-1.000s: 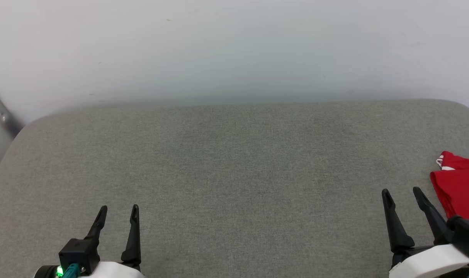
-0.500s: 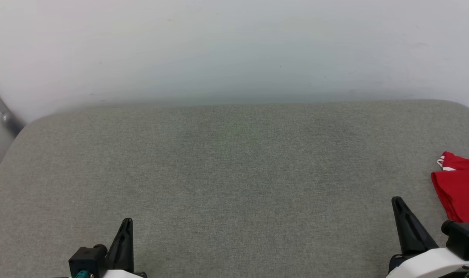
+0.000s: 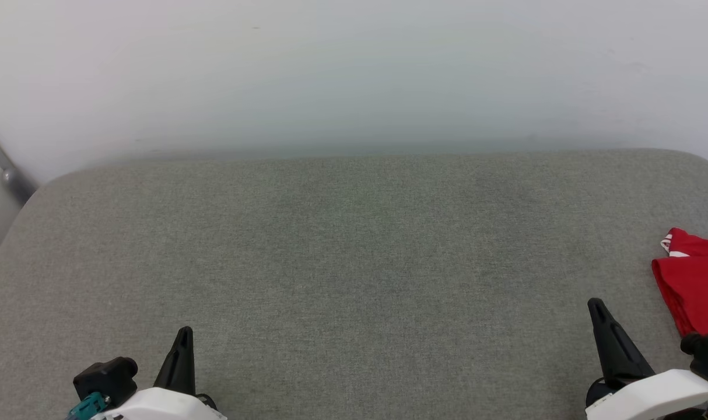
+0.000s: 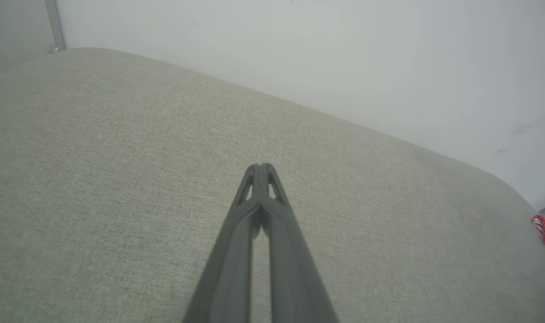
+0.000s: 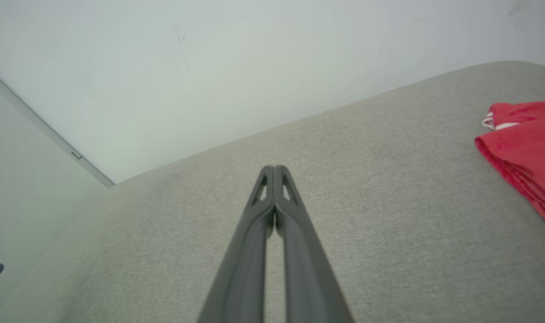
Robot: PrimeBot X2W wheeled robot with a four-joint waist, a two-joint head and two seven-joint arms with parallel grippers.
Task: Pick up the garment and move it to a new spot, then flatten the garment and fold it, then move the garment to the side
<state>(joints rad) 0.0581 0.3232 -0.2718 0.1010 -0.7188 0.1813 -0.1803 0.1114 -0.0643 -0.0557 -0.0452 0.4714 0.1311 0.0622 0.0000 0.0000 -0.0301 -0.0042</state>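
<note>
The red garment [image 3: 695,289] lies on the grey cushion [image 3: 354,262] at the right edge of the head view, near the right gripper [image 3: 596,309] and to its right. The left gripper [image 3: 183,337] is at the lower left, well apart. Both grippers are closed on nothing. The right arm is judged nearer.

garment [image 3: 693,286] runs off the right edge in head and both wrist views; its extent and print can't be told. left claw [image 3: 183,335] and right claw [image 3: 596,306] are cut off at the head view's bottom edge.
</note>
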